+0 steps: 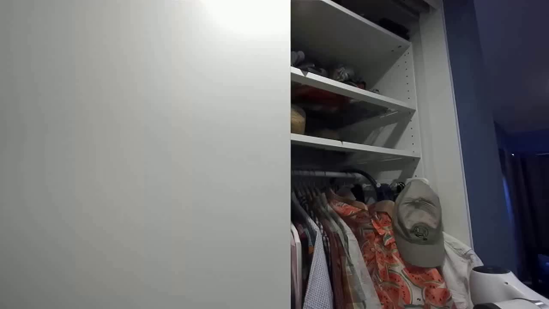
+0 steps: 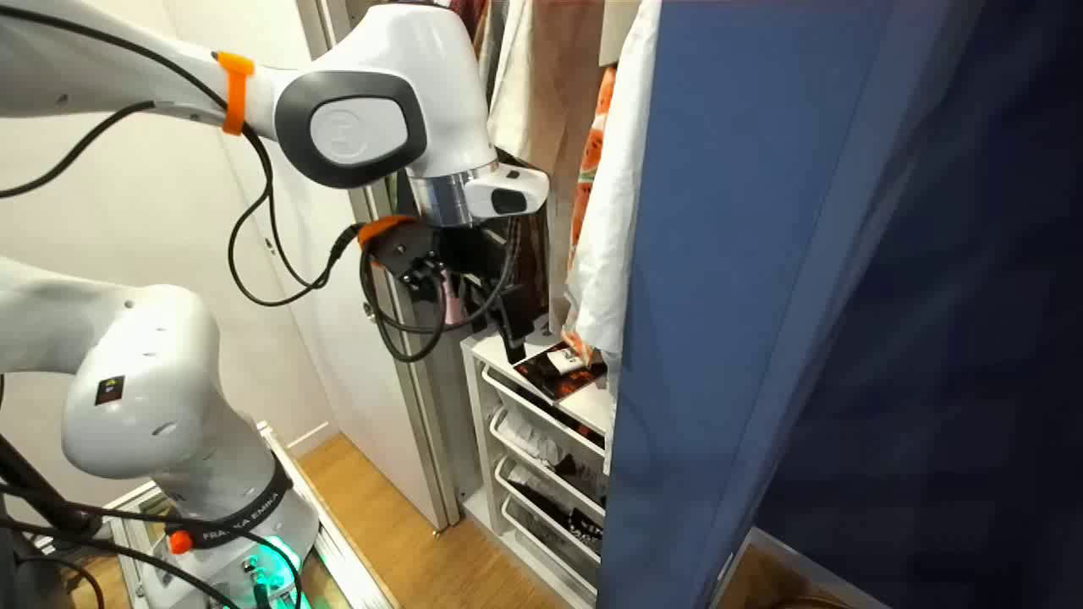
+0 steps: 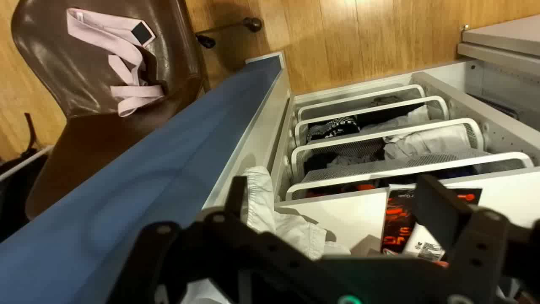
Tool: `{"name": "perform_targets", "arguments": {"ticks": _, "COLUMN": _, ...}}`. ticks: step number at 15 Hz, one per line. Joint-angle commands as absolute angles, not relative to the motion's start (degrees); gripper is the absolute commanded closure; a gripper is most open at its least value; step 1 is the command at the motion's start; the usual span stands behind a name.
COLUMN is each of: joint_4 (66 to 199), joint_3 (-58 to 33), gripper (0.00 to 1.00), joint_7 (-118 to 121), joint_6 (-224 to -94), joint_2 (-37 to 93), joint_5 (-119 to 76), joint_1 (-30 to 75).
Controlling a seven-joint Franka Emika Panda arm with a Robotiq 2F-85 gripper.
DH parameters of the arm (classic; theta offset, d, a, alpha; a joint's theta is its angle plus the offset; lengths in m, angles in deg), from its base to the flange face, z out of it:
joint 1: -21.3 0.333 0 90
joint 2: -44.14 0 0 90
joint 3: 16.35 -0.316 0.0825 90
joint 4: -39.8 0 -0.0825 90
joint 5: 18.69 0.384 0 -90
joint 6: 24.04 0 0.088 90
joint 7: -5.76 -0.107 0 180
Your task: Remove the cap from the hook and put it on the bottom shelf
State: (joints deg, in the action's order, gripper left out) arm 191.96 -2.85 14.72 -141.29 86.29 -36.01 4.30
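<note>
The khaki-tan cap (image 1: pixel 419 219) hangs brim down at the right end of the closet, in front of orange-patterned shirts (image 1: pixel 399 274), in an exterior view. The hook is hidden behind the cap. The lowest shelf (image 1: pixel 364 148) in that view is a white board above the clothes rail. My gripper (image 2: pixel 499 334) is low in the closet opening, just above the white drawer unit's top, pointing down in an exterior view. In the wrist view the gripper (image 3: pixel 335 190) is open with nothing between its fingers. The cap does not show in the wrist view.
A large white panel (image 1: pixel 146 154) covers much of an exterior view. White cloth (image 3: pixel 259 198) hangs near the left finger. A dark booklet (image 3: pixel 398 219) lies on the drawer unit's top (image 3: pixel 346 215). Wire drawers (image 3: pixel 388 143), a blue wall (image 3: pixel 168 169) and a brown chair (image 3: pixel 50 55) surround it.
</note>
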Motion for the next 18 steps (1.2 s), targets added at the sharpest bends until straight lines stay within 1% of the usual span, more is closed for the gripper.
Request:
{"name": "perform_targets", "arguments": {"ticks": 1, "joint_4": 191.8, "joint_3": -2.7, "gripper": 0.0, "joint_7": 14.6, "joint_6": -141.1, "joint_2": 86.3, "joint_5": -36.1, "joint_1": 4.5}}
{"name": "perform_targets", "arguments": {"ticks": 9, "joint_4": 190.9, "joint_3": -2.6, "gripper": 0.0, "joint_7": 14.7, "joint_6": -141.3, "joint_2": 86.8, "joint_5": -34.7, "joint_1": 5.5}}
{"name": "perform_targets", "arguments": {"ticks": 11, "joint_4": 187.1, "joint_3": -3.4, "gripper": 0.0, "joint_7": 14.2, "joint_6": -142.2, "joint_2": 90.1, "joint_5": -31.2, "joint_1": 7.4}}
{"name": "perform_targets", "arguments": {"ticks": 15, "joint_4": 178.5, "joint_3": -8.1, "gripper": 0.0, "joint_7": 12.6, "joint_6": -143.4, "joint_2": 92.5, "joint_5": -28.7, "joint_1": 12.0}}
{"name": "perform_targets", "arguments": {"ticks": 18, "joint_4": 176.3, "joint_3": -10.7, "gripper": 0.0, "joint_7": 10.5, "joint_6": -148.8, "joint_2": 94.5, "joint_5": -27.1, "joint_1": 15.2}}
